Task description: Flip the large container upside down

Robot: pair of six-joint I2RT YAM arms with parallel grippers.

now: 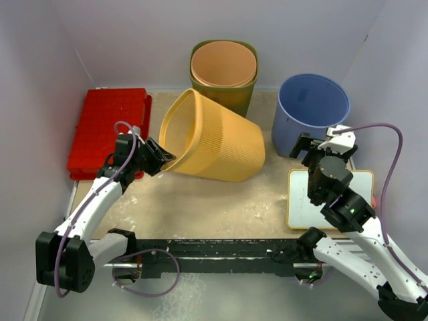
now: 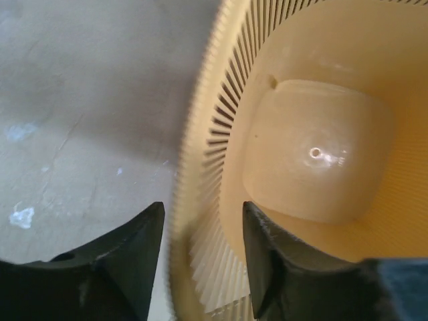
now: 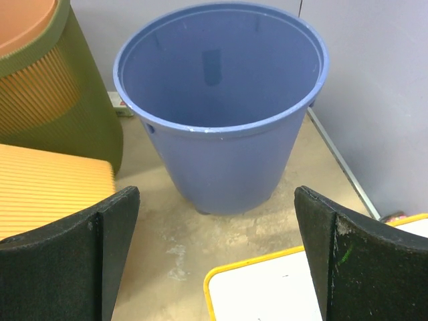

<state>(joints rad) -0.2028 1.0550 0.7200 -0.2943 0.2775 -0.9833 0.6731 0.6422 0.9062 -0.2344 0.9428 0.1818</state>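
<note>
Surface: one table [image 1: 221,200], tan, worn, flecked with white scuffs. One black rail [image 1: 221,257] ran along its near edge between the arm bases.

Room: plain pale grey-lilac walls [image 1: 134,33] closed it in at left, back and right.

Contents, left to right:

1. Tray [image 1: 110,127], red, flat, count one. It lay against the left wall.
2. Left gripper [image 1: 160,159], count one. Its fingers [image 2: 127,254] were partly open and opening over the container's rim, one outside the wall and one inside, not pinching it.
3. Container [image 1: 221,144], yellow, ribbed, count one. It was at the table's middle, tipped on its side, mouth facing left toward the left gripper and base pointing right. The left wrist view looked into it as far as the smooth bottom.
4. Bin [image 1: 231,93], olive, ribbed, upright, count one. It stood at the back wall just behind the container, with one orange liner [image 1: 223,63] nested in it.
5. Bucket [image 1: 313,114], blue, smooth, upright, count one. It stood right of the bin, apart from it.
6. Right gripper [image 1: 309,148], count one. It was spread wide and held nothing, facing the bucket from just in front.
7. Board [image 1: 301,200], white with a yellow edge, count one. It lay flat under the right arm, near the bucket.
</note>
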